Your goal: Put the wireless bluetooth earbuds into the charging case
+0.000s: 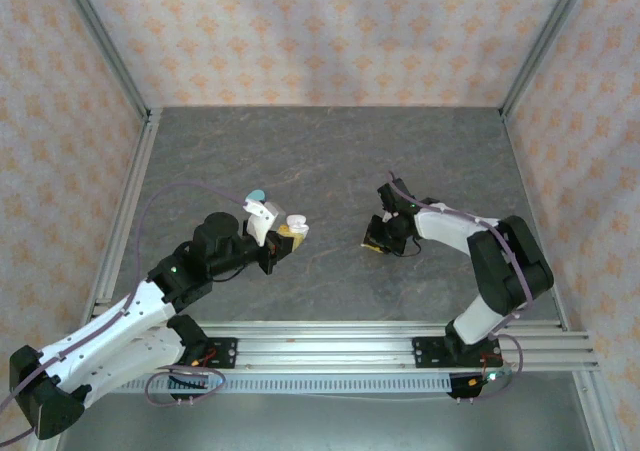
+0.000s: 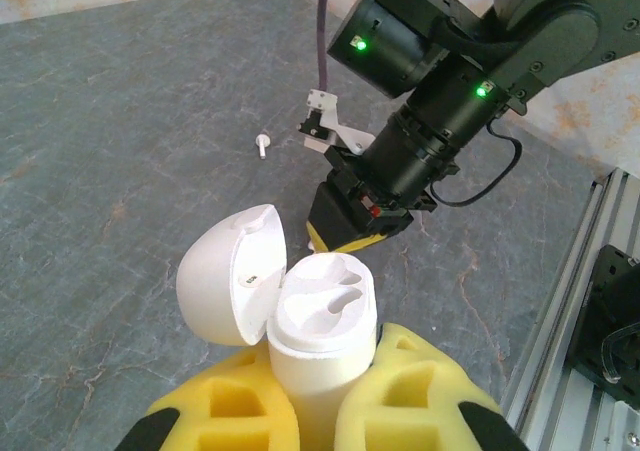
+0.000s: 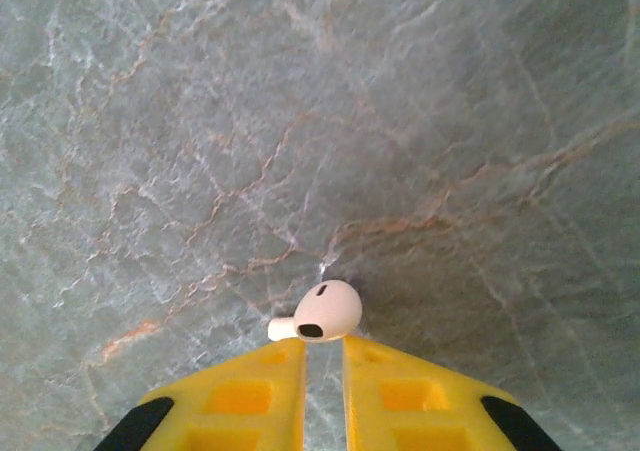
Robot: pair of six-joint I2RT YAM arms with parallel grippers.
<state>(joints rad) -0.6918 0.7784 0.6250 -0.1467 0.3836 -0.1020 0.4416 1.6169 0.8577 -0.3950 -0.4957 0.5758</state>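
Note:
A white charging case [image 2: 322, 321] stands upright between my left gripper's [image 2: 322, 366] yellow fingers, which are shut on its body. Its lid [image 2: 228, 286] is swung open to the left, and both sockets are bare. In the top view the case [image 1: 295, 227] is held left of centre. My right gripper [image 3: 323, 343] is tipped down onto the table, jaws almost together, with a white earbud [image 3: 328, 311] just beyond the tips; the stem points left. It sits just beyond the case [image 2: 340, 233]. A second white earbud [image 2: 263, 146] lies on the table further out.
Grey marbled table [image 1: 330, 161] with patterned walls on three sides. An aluminium rail [image 1: 400, 336] runs along the near edge. A pale teal object [image 1: 257, 195] peeks out beside the left wrist. The right arm's forearm [image 2: 430, 121] looms above the case.

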